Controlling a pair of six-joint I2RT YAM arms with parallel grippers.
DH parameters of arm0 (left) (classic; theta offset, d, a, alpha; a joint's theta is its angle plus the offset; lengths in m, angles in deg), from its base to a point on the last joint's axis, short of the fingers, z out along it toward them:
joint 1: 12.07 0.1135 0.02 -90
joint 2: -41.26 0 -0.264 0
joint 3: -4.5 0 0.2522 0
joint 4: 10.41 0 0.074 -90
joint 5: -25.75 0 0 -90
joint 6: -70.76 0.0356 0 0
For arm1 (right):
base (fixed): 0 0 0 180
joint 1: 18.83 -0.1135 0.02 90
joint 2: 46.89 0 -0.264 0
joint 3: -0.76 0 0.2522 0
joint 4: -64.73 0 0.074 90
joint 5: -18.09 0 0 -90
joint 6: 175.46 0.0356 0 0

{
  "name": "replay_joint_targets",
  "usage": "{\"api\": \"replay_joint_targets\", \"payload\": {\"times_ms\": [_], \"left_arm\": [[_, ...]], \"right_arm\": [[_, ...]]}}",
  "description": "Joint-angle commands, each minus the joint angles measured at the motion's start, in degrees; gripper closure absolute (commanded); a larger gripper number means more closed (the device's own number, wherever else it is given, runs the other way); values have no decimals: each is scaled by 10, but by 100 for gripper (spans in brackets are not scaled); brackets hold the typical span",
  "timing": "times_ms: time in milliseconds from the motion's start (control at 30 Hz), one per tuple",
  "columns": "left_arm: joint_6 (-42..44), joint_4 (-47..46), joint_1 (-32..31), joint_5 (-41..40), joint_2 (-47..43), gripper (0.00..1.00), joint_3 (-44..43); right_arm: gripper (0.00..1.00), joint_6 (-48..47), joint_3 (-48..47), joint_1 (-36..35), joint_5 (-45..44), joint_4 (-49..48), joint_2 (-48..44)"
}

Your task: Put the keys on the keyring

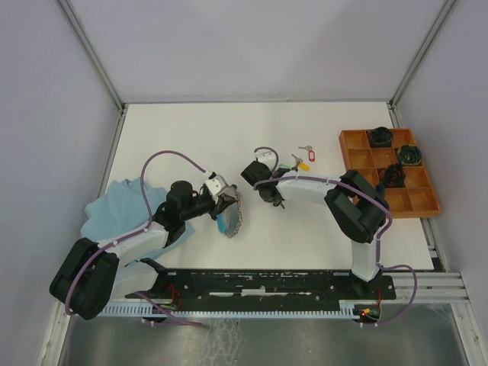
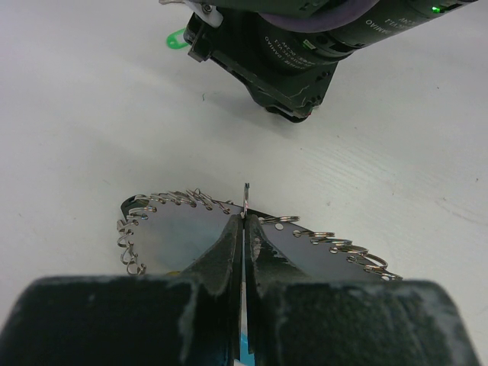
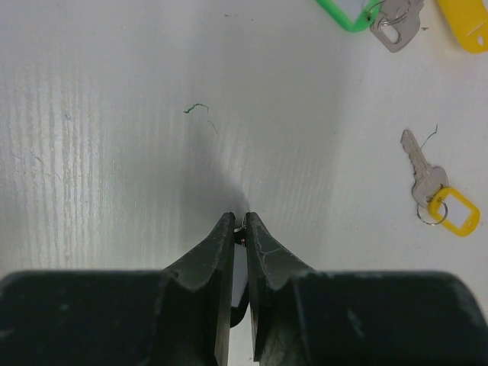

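Observation:
The keyring (image 1: 232, 216), a thin grey loop with small split rings along it and a blue sleeve (image 1: 221, 224), stands on edge left of centre. My left gripper (image 1: 226, 200) is shut on its wire (image 2: 245, 200); the loop spreads to both sides (image 2: 164, 200). My right gripper (image 1: 276, 203) is shut just above the table on a small metal piece (image 3: 240, 226) with a dark rounded tag behind it, apparently a key. Loose keys lie beyond it: one with a yellow tag (image 3: 440, 200), one with a green tag (image 3: 347, 15), one with a red tag (image 1: 313, 155).
An orange compartment tray (image 1: 354, 141) at the back right holds dark coiled bundles (image 1: 380, 137). A blue cloth (image 1: 114, 202) lies under the left arm. The right wrist (image 2: 297, 57) hangs close to the right of the keyring. A second yellow tag (image 3: 465, 23) lies by the green one.

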Motion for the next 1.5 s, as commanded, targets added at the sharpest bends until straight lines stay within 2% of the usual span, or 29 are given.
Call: {"api": "replay_joint_targets", "payload": {"times_ms": [0,667,967,1200,1467], "left_arm": [[-8,-51,-1,12,-11,97,-15],[-9,-54,0,16,-11,97,-14],[-9,-54,0,17,-11,97,-14],[-10,-54,0,18,-12,97,-15],[-10,-52,0,18,-12,97,-15]], "right_arm": [[82,13,11,-4,-19,-12,-7],[85,0,37,-4,-21,-16,-48],[93,-2,48,-4,-21,-17,-67],[88,-3,52,-4,-22,-13,-73],[87,0,57,-4,-17,-15,-67]]}}
